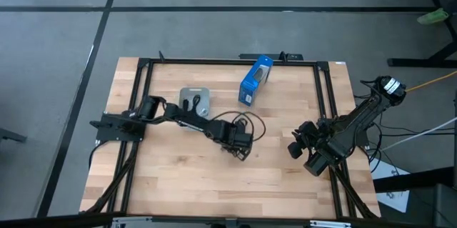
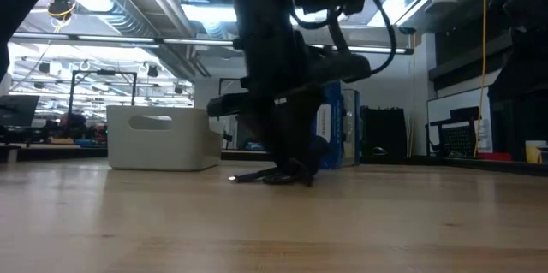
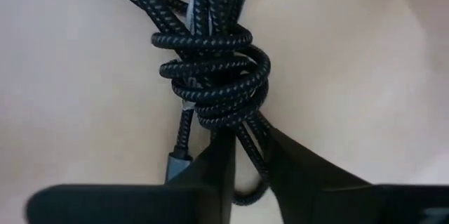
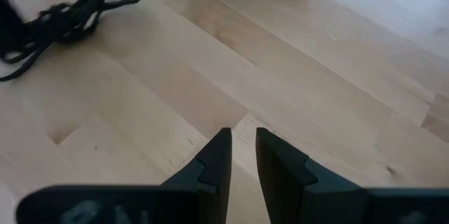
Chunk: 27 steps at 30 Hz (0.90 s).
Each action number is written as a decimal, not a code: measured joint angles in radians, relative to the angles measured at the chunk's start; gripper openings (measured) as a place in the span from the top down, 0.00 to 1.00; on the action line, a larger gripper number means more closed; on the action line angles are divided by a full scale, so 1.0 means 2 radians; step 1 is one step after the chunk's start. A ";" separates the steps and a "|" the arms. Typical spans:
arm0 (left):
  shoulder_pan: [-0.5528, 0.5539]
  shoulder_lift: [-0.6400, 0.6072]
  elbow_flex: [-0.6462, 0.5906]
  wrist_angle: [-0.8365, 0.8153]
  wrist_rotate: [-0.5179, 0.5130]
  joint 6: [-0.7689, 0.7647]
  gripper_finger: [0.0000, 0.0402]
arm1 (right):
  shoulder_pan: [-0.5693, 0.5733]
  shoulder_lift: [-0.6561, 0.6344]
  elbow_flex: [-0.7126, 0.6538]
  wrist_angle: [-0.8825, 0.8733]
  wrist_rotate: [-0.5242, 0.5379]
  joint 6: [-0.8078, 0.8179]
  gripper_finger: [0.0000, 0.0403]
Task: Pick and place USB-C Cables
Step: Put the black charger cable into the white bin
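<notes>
So, starting at the left of the tabletop [image 1: 186,178], the left arm is reaching out low across the wood, past the light grey bin [image 1: 194,101], and its left tool [image 1: 239,144] is sitting right down on a black USB-C cable bundle [image 1: 246,124] near the middle. That low reach is making sense: the bundle is lying flat, so the tool has to come down to the surface to get at it. The left wrist view is giving us what the overhead cannot: the braided black bundle [image 3: 214,62], wound and knotted round itself, with one strand passing between the two fingers, which are standing close together about it. Whether they are truly pinching yet, I cannot tell. The low view is adding that the fingertips are down at the wood, the bin standing behind.

Moving right, the blue box [image 1: 255,80] is lying at the far edge. Further right, the right arm is waiting at the tabletop's right edge, its right tool [image 1: 303,149] empty, fingers nearly together. Its wrist view is catching the same bundle [image 4: 66,13] from afar, well apart from that tool.
</notes>
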 joint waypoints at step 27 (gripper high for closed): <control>-0.080 -0.131 0.203 -0.410 -0.254 0.017 1.00 | 0.000 0.000 0.000 0.008 0.000 0.000 0.83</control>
